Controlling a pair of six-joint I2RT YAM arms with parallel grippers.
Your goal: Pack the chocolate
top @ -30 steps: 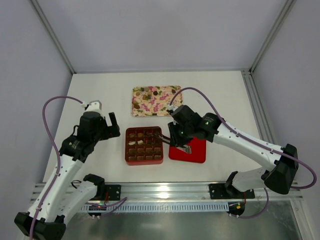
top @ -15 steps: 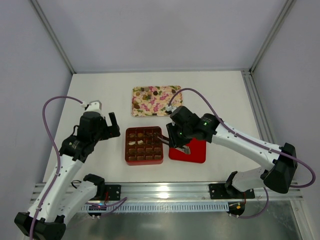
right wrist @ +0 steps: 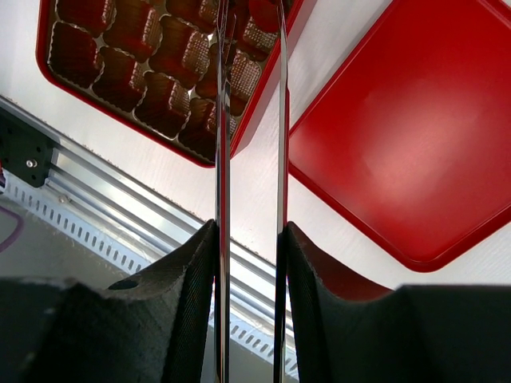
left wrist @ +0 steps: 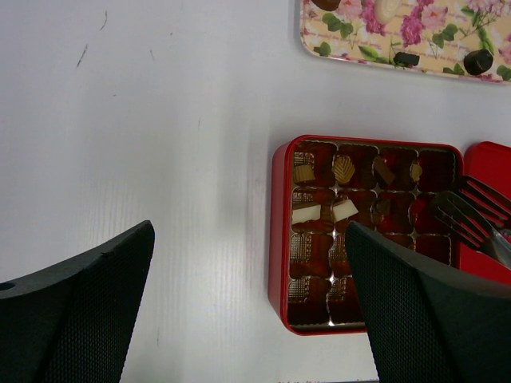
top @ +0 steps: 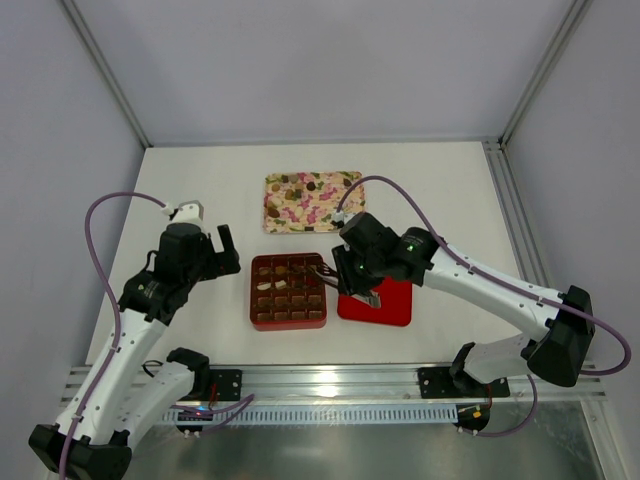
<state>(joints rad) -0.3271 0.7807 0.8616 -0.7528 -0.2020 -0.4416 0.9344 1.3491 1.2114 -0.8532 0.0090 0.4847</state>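
Chocolate (left wrist: pixel 344 168) is where at this point, the first watcher asks.

Split between two places, the second answers. A few tan and whitish pieces sit in cells at the far end of the red box (left wrist: pixel 277 231), and most of its other cells show only the brown liner. More pieces, dark ones among them, lie on the floral tray (left wrist: pixel 359 28) farther back on the table.

And what has changed over the last second?

The right gripper (right wrist: pixel 250 247) has eased its squeeze, she says. Its fingers clasp the metal tongs (right wrist: pixel 222 159), one pad on each arm, but the arms have sprung a little apart. The arm itself has hardly moved. The tips hang above the cells at the box's right edge, next to the red lid (right wrist: pixel 399 152), which lies flat beside it.

So a piece has just gone in?

That is her reading, though the drop itself cannot be made out. From the left wrist view the spread tips look bare, and the right wrist view cuts them off at the top. If a piece was let go, the next job would be a trip back to the tray for another.

And the other arm?

The left gripper (left wrist: pixel 249 239) has not stirred. Its jaws gape wide with nothing between them, above bare table just left of the box.
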